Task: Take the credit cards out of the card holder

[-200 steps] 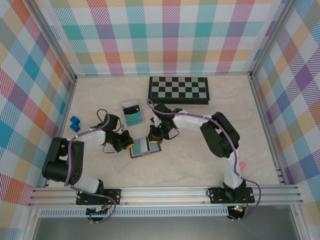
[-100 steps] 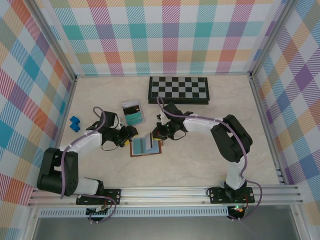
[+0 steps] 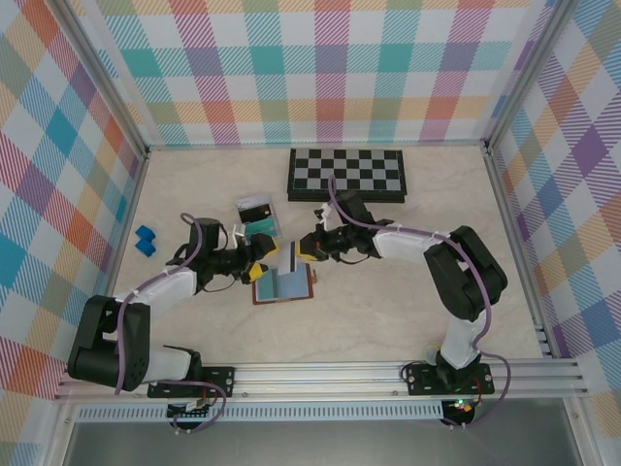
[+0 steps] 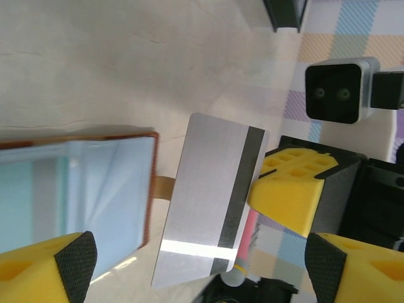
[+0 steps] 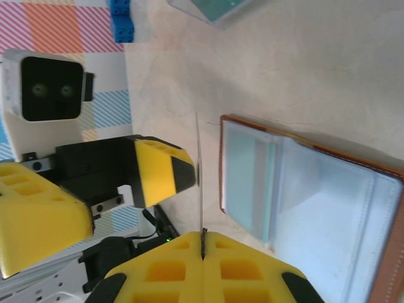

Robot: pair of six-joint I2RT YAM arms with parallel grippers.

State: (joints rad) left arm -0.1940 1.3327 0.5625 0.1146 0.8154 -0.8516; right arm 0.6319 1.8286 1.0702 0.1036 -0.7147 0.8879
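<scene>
Right tool (image 3: 312, 249) is pinched shut on one long edge of a silver card (image 4: 211, 202) with a dark stripe, holding it upright just above the open card holder (image 3: 286, 286), which lies flat on the desk (image 3: 388, 301) between the two arms. Left tool (image 3: 260, 262) stands wide open with nothing in it, its pads either side of the card's free end. This looks like a hand-over, so the left should close on the bare half, well clear of the yellow right fingers (image 4: 290, 189), and the right should let go only once that grip is firm. A teal strip shows in the holder's pocket (image 5: 249, 183) — probably another card, though the lining blurs it. Room is tight here: the holder's brown edge sits just beside the card. Outward it opens — clear tray (image 3: 257, 218) near, chessboard (image 3: 346, 173) beyond, blue block (image 3: 146, 240) well apart.
</scene>
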